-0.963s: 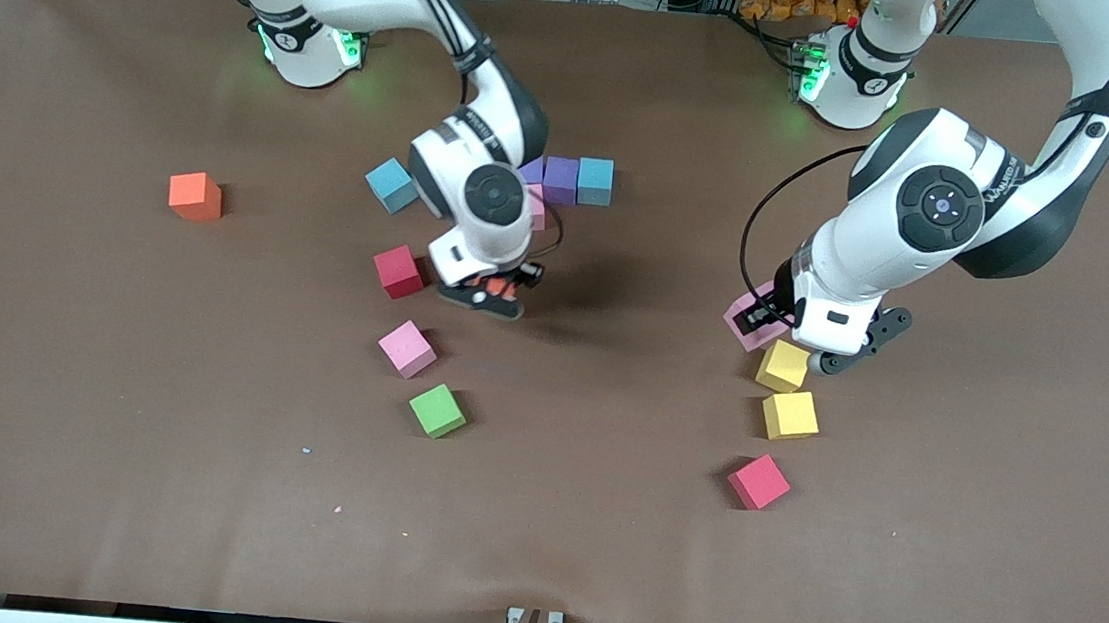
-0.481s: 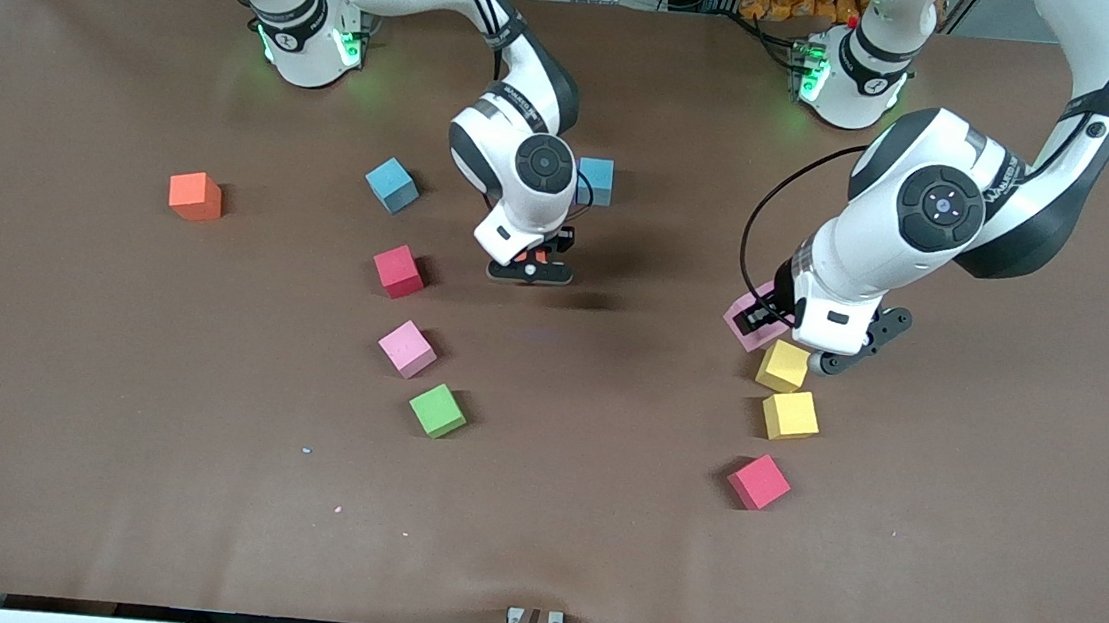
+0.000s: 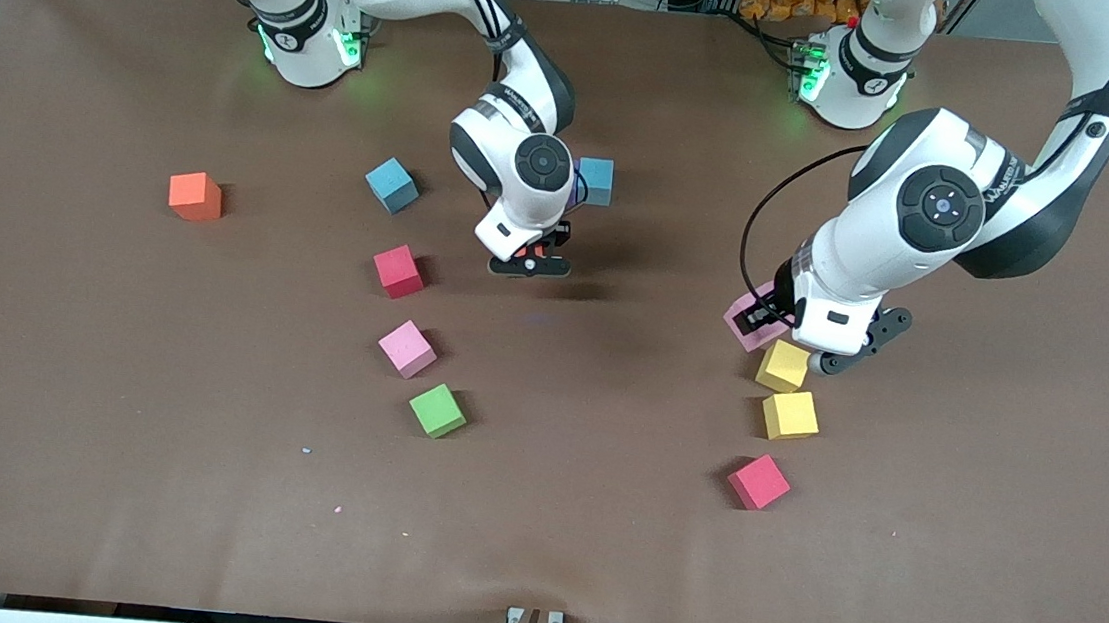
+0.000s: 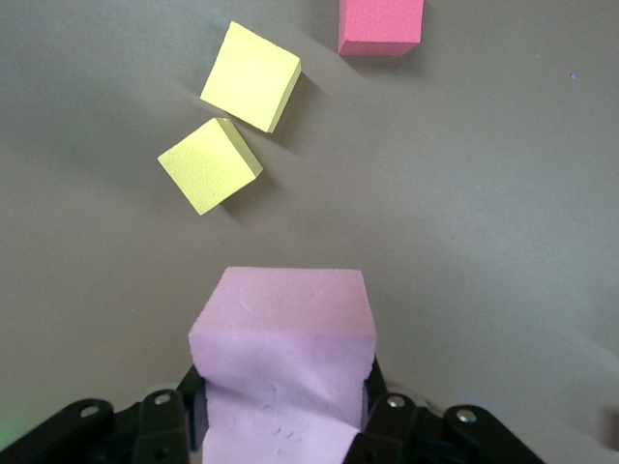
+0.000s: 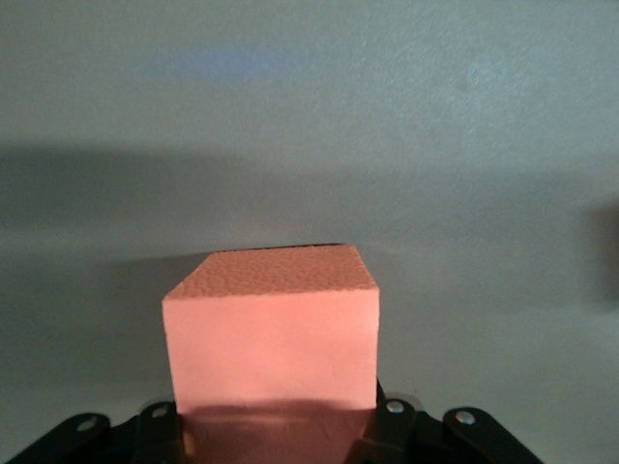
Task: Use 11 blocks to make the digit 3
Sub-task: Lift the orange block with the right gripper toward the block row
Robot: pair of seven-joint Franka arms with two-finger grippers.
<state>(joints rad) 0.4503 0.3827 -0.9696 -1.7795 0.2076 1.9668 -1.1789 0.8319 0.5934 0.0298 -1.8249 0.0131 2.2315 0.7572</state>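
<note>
- right gripper (image 3: 529,261) is clamped on an orange block (image 5: 273,333). over the last second it swung up from beside the red block (image 3: 398,271) to hang over the table just beside the start of the digit, and it barely moved in the last half second.
- so my guess is it's lining up to set that block down under the top row, probably as part of the column. only a guess.
- that swing also means the arm now covers most of the row. a second ago two purple cubes and a pink one showed there; now only the light blue block (image 3: 595,181) at the row's end and a sliver of purple are visible.
- left gripper (image 3: 782,323) is closed around a pink block (image 4: 280,372) and hasn't budged. it waits over the table next to the two yellow blocks (image 3: 784,365), with another red block (image 3: 758,481) nearer the front camera.
- loose stuff hasn't shifted: a second orange block (image 3: 195,196) toward the right arm's end, a darker blue block (image 3: 392,184), the other pink block (image 3: 407,348), and the green cube (image 3: 436,410), which isn't needed.
- overall the 3 is barely started, most blocks are scattered.
</note>
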